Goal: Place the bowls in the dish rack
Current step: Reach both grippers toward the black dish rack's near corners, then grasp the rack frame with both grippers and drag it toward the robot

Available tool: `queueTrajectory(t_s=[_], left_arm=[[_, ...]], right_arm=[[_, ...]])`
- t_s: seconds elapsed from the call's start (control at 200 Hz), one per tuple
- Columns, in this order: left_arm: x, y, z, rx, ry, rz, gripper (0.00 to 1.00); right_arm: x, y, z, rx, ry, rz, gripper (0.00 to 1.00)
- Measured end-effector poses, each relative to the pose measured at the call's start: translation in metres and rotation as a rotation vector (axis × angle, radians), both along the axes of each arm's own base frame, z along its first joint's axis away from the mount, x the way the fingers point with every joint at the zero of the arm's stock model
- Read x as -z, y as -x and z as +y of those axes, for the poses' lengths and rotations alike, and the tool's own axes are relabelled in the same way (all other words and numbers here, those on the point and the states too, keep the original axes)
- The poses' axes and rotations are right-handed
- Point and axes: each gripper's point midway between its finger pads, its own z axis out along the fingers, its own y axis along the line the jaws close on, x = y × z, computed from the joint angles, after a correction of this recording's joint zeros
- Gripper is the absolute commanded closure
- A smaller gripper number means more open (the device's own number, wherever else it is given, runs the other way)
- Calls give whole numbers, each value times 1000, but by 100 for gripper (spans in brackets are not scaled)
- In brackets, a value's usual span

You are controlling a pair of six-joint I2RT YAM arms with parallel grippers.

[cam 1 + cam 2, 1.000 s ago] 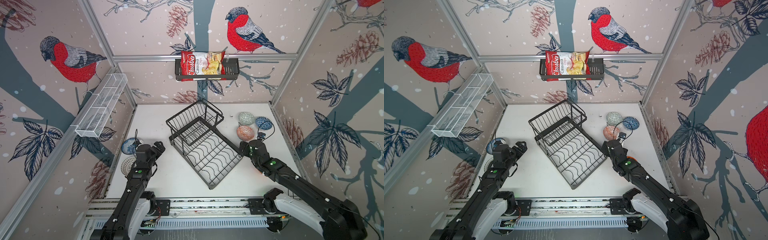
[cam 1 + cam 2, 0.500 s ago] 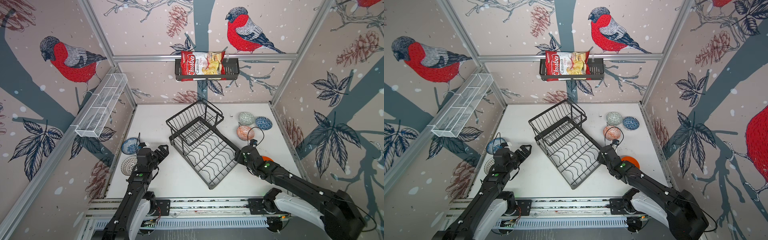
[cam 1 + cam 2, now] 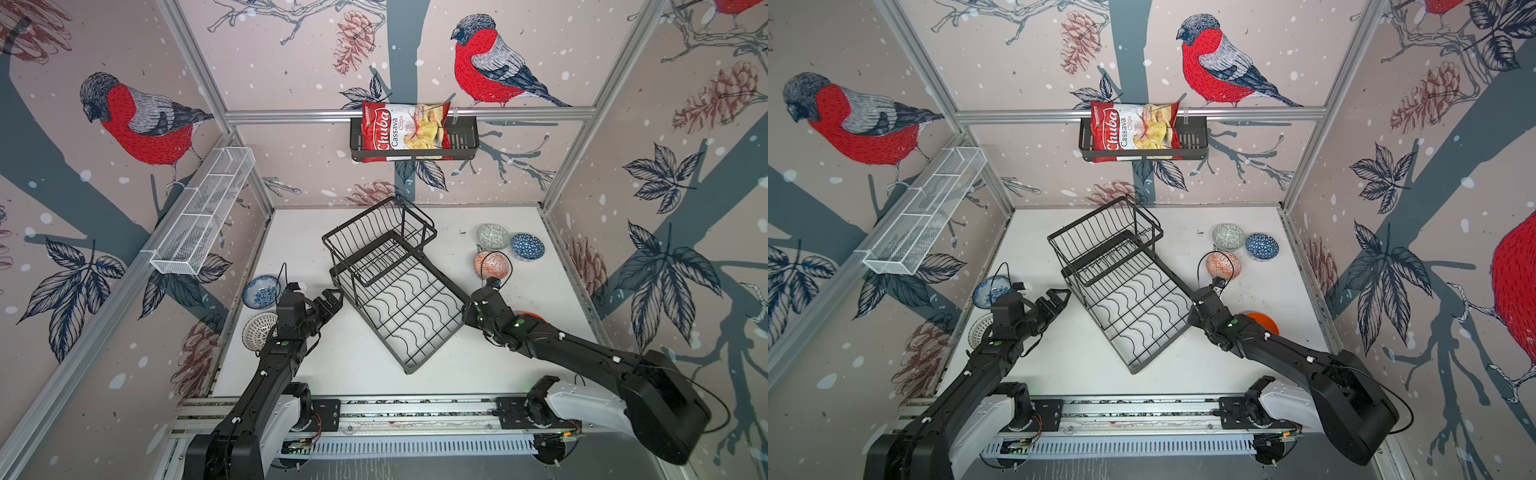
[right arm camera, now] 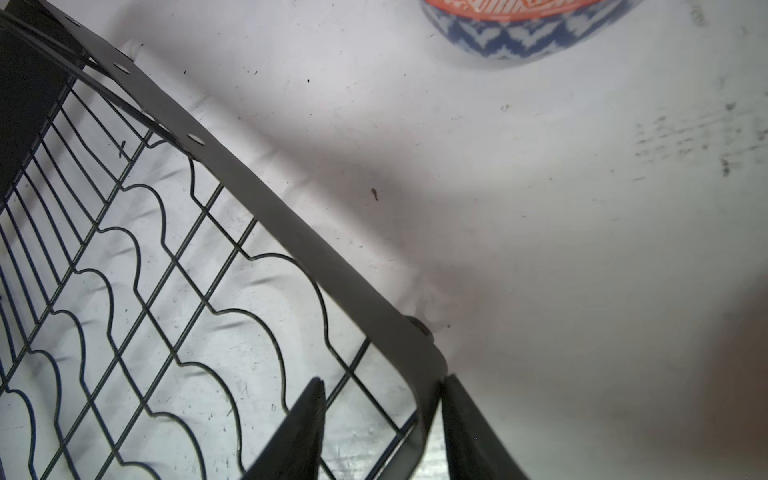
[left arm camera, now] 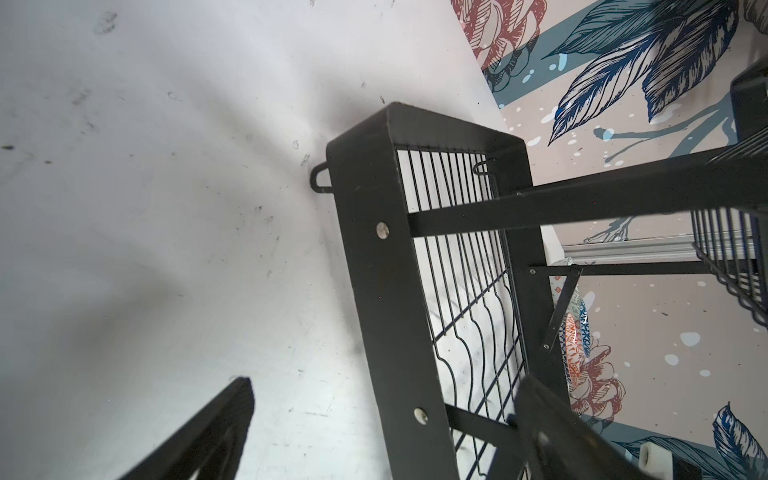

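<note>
The black wire dish rack [image 3: 395, 291] [image 3: 1125, 291] lies skewed mid-table with nothing in it. My left gripper [image 3: 334, 302] [image 5: 386, 386] is open, straddling its left corner band [image 5: 386, 270]. My right gripper [image 3: 466, 313] [image 4: 382, 382] straddles the right corner rim [image 4: 311, 249]. One finger touches the rim; the other stands apart inside. Grey-green [image 3: 493, 236], blue geometric [image 3: 528, 246] and salmon [image 3: 491, 264] [image 4: 519, 25] bowls sit at back right. An orange bowl [image 3: 1262, 322] peeks from behind the right arm. Floral [image 3: 262, 291] and white radial [image 3: 259, 330] bowls sit at left.
A black basket with a chips bag [image 3: 415, 137] hangs on the back wall. A white mesh tray [image 3: 203, 216] runs along the left wall. Walls close in on three sides, and the arms' rail [image 3: 374, 411] runs across the front.
The right gripper moved from beside the salmon bowl down to the rack's right corner, its jaws narrowing; the orange bowl is now partly uncovered. The left gripper slid right to the rack's left corner.
</note>
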Motion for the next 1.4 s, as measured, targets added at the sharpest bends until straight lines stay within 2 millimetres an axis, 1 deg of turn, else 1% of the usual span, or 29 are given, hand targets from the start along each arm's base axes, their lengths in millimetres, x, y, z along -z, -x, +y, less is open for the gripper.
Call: queueTrajectory(t_s=[0.075, 0.145, 0.22, 0.335, 0.4, 0.46, 0.5, 0.555, 0.62, 0.665, 0.855, 0.936, 1.021, 1.126, 1.226, 1.301, 1.401], left_arm=[[2, 0, -2, 8, 12, 11, 2], [4, -1, -4, 18, 19, 19, 2], [5, 0, -6, 23, 29, 28, 2], [4, 1, -13, 41, 42, 29, 2], [1, 1, -16, 54, 43, 21, 2], [1, 2, -20, 65, 41, 18, 2], [1, 3, -22, 74, 41, 19, 2], [2, 4, -24, 82, 41, 23, 2], [4, 4, -26, 86, 39, 33, 2], [7, 5, -26, 87, 37, 42, 2], [13, 0, -29, 104, 28, 67, 2], [13, -4, -31, 114, 24, 72, 2], [10, -7, -34, 125, 27, 71, 2], [0, -11, -39, 145, 31, 48, 2], [-4, -12, -42, 154, 32, 38, 2], [-7, -14, -44, 164, 30, 31, 2], [-7, -15, -46, 176, 23, 30, 2]], right_arm=[[-1, -8, 5, 6, 4, 3, 62], [-1, -21, 11, 10, 19, 5, 64], [-4, -41, 19, 0, 51, 5, 68], [-10, -76, 27, -15, 105, -8, 67], [-15, -95, 31, -26, 122, -25, 64], [-20, -108, 36, -40, 129, -33, 57], [-26, -115, 39, -43, 124, -45, 53], [-32, -118, 43, -57, 126, -62, 48], [-37, -115, 45, -66, 113, -70, 39], [-40, -108, 45, -75, 109, -78, 35], [-42, -70, 50, -119, 63, -74, 28], [-44, -54, 57, -142, 38, -75, 28], [-39, -40, 68, -164, 20, -62, 28], [-25, -24, 81, -188, 12, -22, 28], [-9, -13, 95, -219, 26, 15, 31], [-2, -12, 101, -229, 42, 30, 35], [6, -18, 101, -215, 71, 38, 43]])
